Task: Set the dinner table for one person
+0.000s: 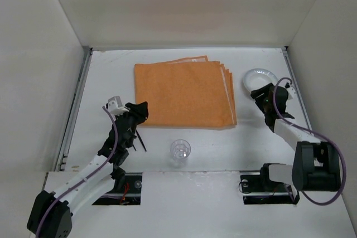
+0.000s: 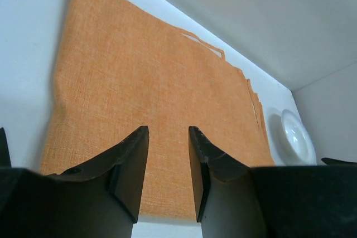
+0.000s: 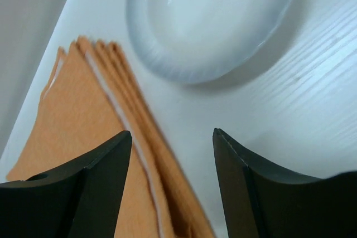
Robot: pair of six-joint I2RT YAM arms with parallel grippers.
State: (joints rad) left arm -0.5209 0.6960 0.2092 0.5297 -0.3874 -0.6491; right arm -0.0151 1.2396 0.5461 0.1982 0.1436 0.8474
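Observation:
The white dinner table (image 1: 111, 76) carries a folded orange cloth mat (image 1: 184, 93) at its middle. A white bowl (image 1: 260, 78) sits to the mat's right; it also shows in the right wrist view (image 3: 215, 18) and the left wrist view (image 2: 294, 136). A clear glass (image 1: 180, 151) stands near the front edge. My left gripper (image 1: 139, 111) is open and empty at the mat's front left edge (image 2: 156, 110). My right gripper (image 1: 263, 97) is open and empty, just in front of the bowl, to the right of the mat.
White walls enclose the table on the left, far and right sides. A thin black stick-like item (image 1: 140, 140) lies by the left arm. Grey metal strips (image 1: 75, 110) run along the table's sides.

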